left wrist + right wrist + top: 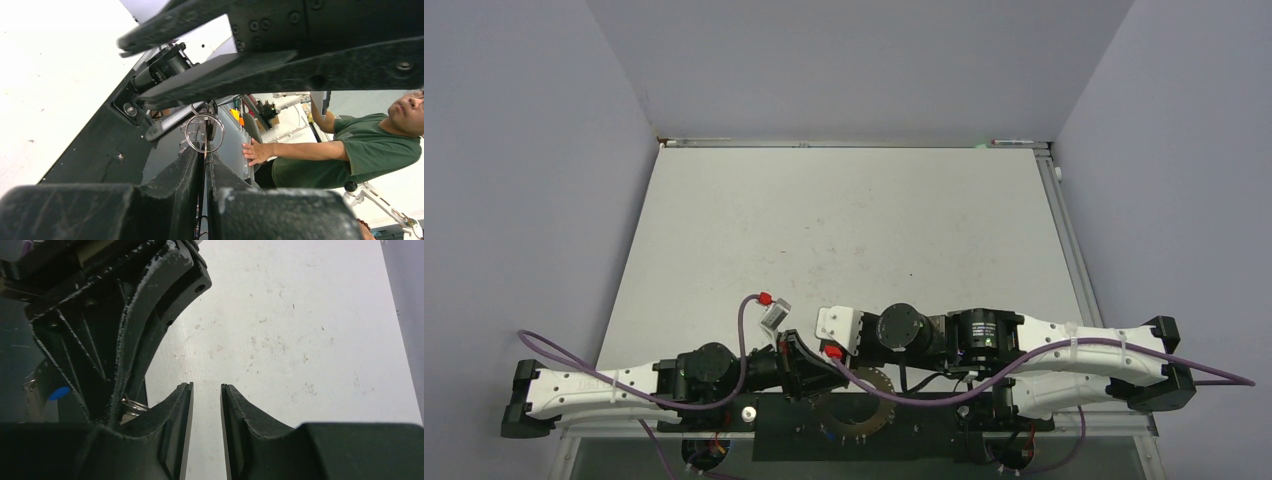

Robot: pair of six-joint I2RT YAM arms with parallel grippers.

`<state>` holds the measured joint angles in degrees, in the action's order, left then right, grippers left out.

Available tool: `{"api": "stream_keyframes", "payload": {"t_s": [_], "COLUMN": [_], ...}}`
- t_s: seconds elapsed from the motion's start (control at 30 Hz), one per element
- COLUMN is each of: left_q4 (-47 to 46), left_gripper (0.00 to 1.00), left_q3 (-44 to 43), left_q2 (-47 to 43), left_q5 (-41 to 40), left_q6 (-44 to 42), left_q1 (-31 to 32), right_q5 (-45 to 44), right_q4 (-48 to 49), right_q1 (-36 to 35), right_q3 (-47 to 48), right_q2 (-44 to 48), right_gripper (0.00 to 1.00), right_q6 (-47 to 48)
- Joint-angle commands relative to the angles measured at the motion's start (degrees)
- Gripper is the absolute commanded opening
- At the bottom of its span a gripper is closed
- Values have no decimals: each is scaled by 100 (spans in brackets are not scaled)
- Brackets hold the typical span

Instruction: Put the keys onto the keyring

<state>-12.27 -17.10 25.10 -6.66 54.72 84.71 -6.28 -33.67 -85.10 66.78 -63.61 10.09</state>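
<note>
The keyring is a flat grey ring lying over the black base plate at the table's near edge, partly under a purple cable. My left gripper is shut on its left rim. In the left wrist view the ring shows edge-on as a thin plate between the shut fingers of my left gripper, with wire loops sticking out past the tips. My right gripper is open and empty, just beside the left fingers. A blue key peeks out behind them. The dark key is not clearly visible.
The white table stretches away beyond both arms, with grey walls on three sides. The black base plate runs along the near edge. In the left wrist view a person in a green shirt rests a hand on a grey box.
</note>
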Motion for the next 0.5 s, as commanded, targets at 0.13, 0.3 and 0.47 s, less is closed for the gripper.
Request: {"api": "stream_keyframes", "payload": {"t_s": [0.13,0.3,0.47], "left_q4": [-644,-699,-759], "left_gripper": [0,0,0], "left_q3": [-369,-291,-175], "left_q2": [-113,-174,-304], "left_q5": [182,71,-120], "left_q6": [-33,40,116], "left_q1": [28,28,28], "right_q5": [-556,-1459,-2172], "right_q4": [86,465,502], "right_q1": [88,104,134], "right_q3": [221,273,631], "right_q2": [-86,-7,20], "right_gripper": [29,32,40], "right_q6": [125,6,-538]}}
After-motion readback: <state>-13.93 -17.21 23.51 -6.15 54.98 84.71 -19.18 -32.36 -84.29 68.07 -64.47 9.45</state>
